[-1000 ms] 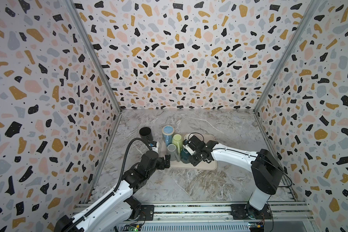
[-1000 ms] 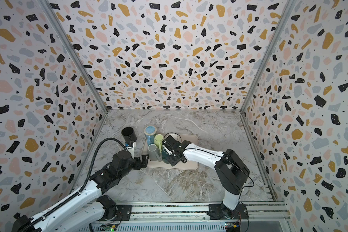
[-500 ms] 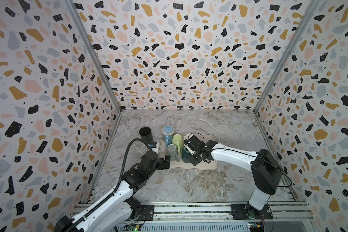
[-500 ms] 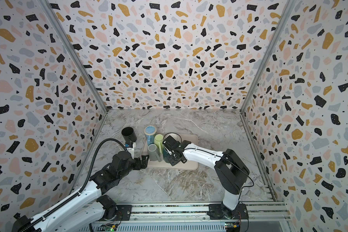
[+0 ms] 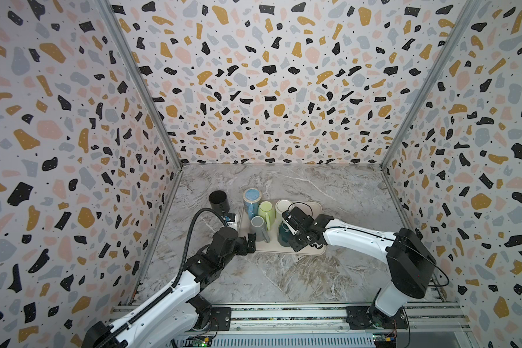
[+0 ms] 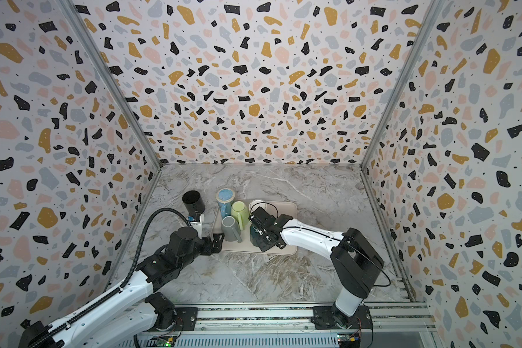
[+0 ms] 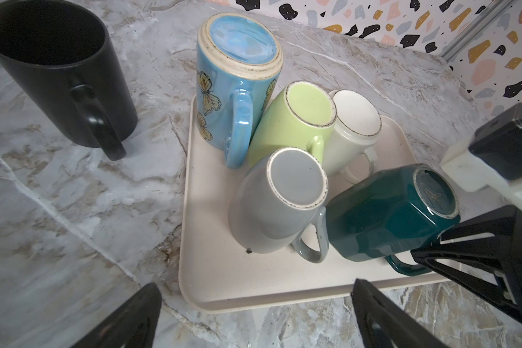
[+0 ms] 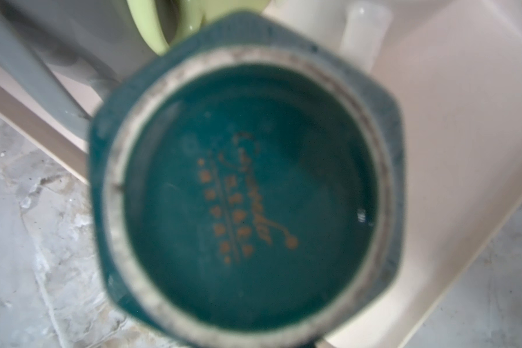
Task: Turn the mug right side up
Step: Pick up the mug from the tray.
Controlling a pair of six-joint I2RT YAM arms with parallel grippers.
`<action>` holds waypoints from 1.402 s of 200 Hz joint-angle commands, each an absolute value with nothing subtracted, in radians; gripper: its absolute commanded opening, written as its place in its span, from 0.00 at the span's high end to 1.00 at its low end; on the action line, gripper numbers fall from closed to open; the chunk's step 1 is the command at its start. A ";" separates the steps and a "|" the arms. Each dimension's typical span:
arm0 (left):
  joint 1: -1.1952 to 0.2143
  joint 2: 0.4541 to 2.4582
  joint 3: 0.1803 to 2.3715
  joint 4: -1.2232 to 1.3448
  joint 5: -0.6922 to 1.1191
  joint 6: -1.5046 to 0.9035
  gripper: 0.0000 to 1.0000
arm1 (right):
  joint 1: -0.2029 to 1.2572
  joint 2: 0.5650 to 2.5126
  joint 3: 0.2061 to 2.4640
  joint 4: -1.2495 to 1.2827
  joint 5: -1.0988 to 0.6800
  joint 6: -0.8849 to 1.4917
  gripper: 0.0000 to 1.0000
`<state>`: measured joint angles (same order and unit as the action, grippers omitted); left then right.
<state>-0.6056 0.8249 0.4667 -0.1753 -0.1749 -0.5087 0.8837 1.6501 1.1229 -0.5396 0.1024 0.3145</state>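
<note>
White shells, black joints on left arm (image 5: 169, 293) and right arm (image 5: 359, 238); black left gripper (image 7: 255, 286). Ribbed conduit (image 5: 188, 241) on the left; thin wire (image 5: 302, 203) at right wrist's twelve o'clock.

Upside-down dark teal faceted mug (image 7: 386, 217), gold-printed base up, by the front edge of the beige tray (image 7: 253, 295), handle toward that edge.

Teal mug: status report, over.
Left jaws open, off tray edge. Right jaws shut on teal mug handle. Mug tilted, base up. Grey mug crowds it.

Gold script (image 8: 247, 195) on the teal mug (image 8: 175, 280) is illegible.
</note>
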 commanded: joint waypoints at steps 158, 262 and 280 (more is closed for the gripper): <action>-0.609 1.012 0.603 -0.021 -0.063 -0.563 0.00 | 0.758 1.283 0.947 -0.243 -0.149 0.368 1.00; -0.609 1.112 0.669 0.068 0.078 -0.566 0.00 | 0.702 1.142 0.888 -0.102 -0.208 0.409 1.00; -0.609 1.121 0.672 0.085 0.098 -0.583 0.00 | 0.688 1.107 0.864 -0.071 -0.229 0.421 1.00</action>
<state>-0.6056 1.1130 0.6407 0.0082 0.0448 -0.5625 0.7040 1.1877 0.8707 -0.2195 -0.1867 0.4007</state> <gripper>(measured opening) 0.997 0.184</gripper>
